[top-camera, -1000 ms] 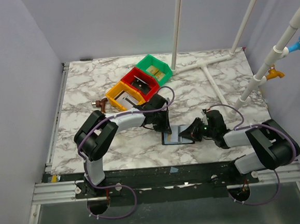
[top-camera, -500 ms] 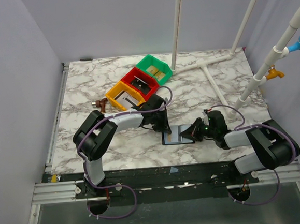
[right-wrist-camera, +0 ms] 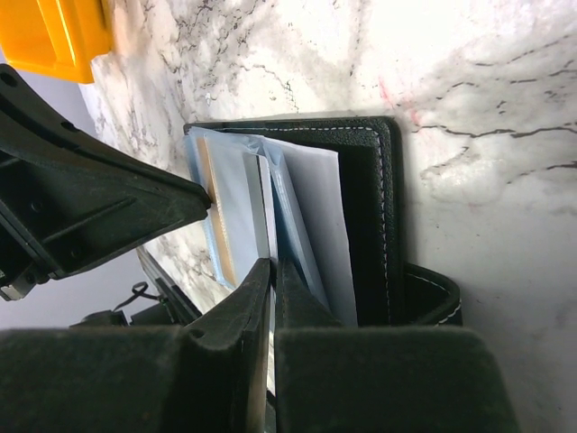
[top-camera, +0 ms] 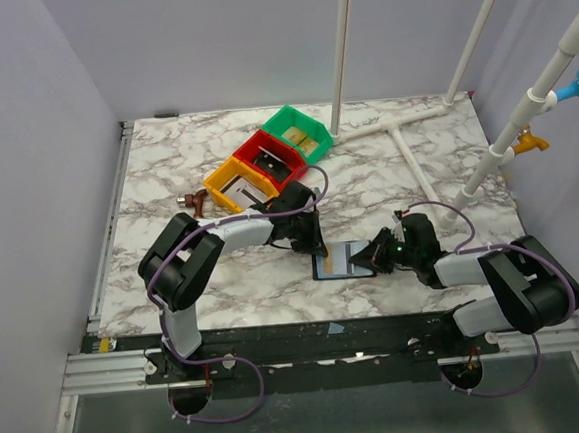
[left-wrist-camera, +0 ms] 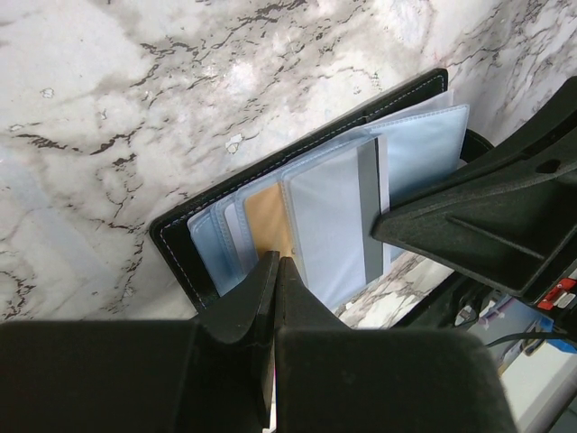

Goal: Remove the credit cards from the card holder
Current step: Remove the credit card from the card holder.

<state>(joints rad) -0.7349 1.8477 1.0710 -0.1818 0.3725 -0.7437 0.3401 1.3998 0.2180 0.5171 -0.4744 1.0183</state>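
The black card holder [top-camera: 341, 263] lies open on the marble table, its bluish-grey sleeves up. In the left wrist view a tan-gold credit card [left-wrist-camera: 268, 221] and a pale card with a grey stripe [left-wrist-camera: 368, 203] stick out of the holder [left-wrist-camera: 297, 135]. My left gripper [left-wrist-camera: 275, 263] is shut with its tips on the tan-gold card's edge. My right gripper [right-wrist-camera: 273, 266] is shut on the pale striped card [right-wrist-camera: 255, 203] at the holder's other side [right-wrist-camera: 374, 216]. In the top view the left gripper [top-camera: 315, 247] and the right gripper [top-camera: 370, 260] face each other across the holder.
Yellow [top-camera: 239, 187], red [top-camera: 273, 159] and green [top-camera: 301, 132] bins stand in a row behind the left arm. White pipes [top-camera: 404, 147] lie at the back right. A small brown object [top-camera: 194, 199] sits left of the yellow bin.
The left arm has shifted slightly to the left at the holder. The right gripper and the holder stay about where they were.
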